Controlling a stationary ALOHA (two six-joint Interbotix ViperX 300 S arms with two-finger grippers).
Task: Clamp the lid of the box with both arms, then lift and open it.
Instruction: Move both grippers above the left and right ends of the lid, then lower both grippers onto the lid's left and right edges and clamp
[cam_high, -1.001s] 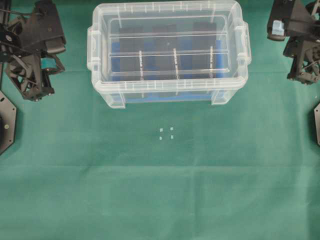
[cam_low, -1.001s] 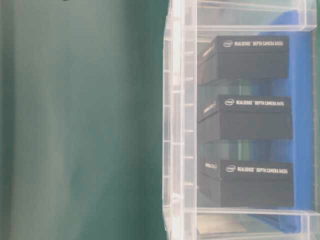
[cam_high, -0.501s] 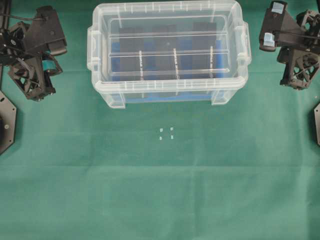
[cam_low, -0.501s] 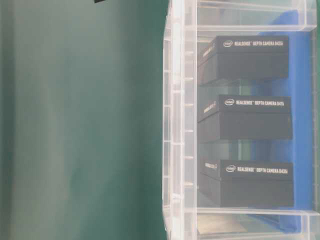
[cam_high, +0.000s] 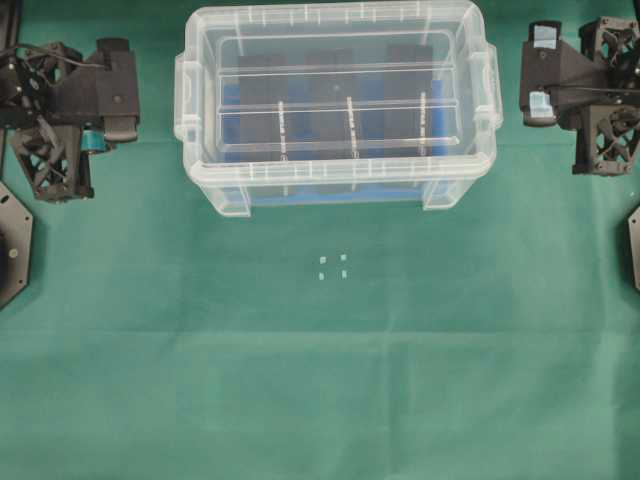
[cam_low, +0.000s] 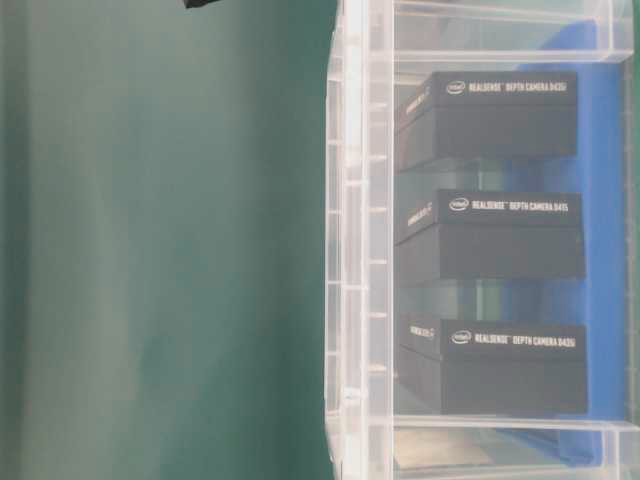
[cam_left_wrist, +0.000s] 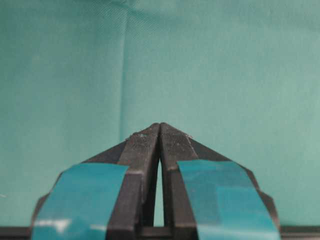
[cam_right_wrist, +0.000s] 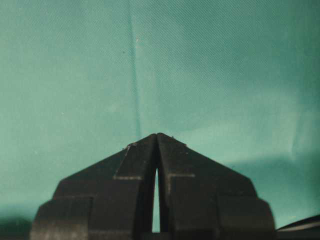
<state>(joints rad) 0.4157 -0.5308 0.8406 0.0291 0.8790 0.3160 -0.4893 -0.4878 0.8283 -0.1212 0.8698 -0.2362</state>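
The clear box (cam_high: 335, 190) stands at the back middle of the green cloth, and black packs (cam_low: 500, 235) on a blue liner show through its wall. The clear ribbed lid (cam_high: 335, 95) lies shut on top of it. My left arm (cam_high: 70, 100) hovers left of the box, well apart from it. My left gripper (cam_left_wrist: 160, 125), with teal tape on its fingers, is shut on nothing above bare cloth. To the right of the box is my right arm (cam_high: 580, 90), also not touching it. My right gripper (cam_right_wrist: 157, 135) is shut and empty over cloth.
Small white marks (cam_high: 332, 266) sit on the cloth in front of the box. Black base plates show at the left edge (cam_high: 12, 245) and the right edge (cam_high: 634, 245). Green cloth stretches across the front half.
Both arms have turned a little and now hover beside the box ends. The right arm has come down a little. The box and lid have not moved.
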